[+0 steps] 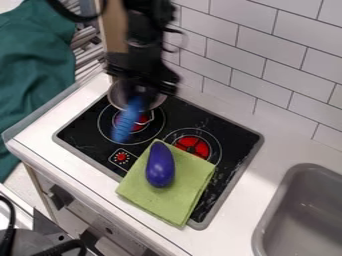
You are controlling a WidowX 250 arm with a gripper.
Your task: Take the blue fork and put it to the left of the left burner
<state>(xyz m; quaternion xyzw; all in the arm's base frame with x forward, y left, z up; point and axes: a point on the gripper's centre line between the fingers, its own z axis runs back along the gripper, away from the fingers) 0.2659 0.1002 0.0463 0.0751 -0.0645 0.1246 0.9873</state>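
Camera view shows my claw (140, 93) gripping the blue fork (127, 121), its long axis slanting down across the left burner (141, 120), so I should carry it left.

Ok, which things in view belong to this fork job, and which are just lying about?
Part of the job:
- blue fork, blurred, below the gripper and over the stove
- left burner, whose left side is the goal

Just lying about:
- purple eggplant, on the light green cloth
- metal pot, at the stove's back left
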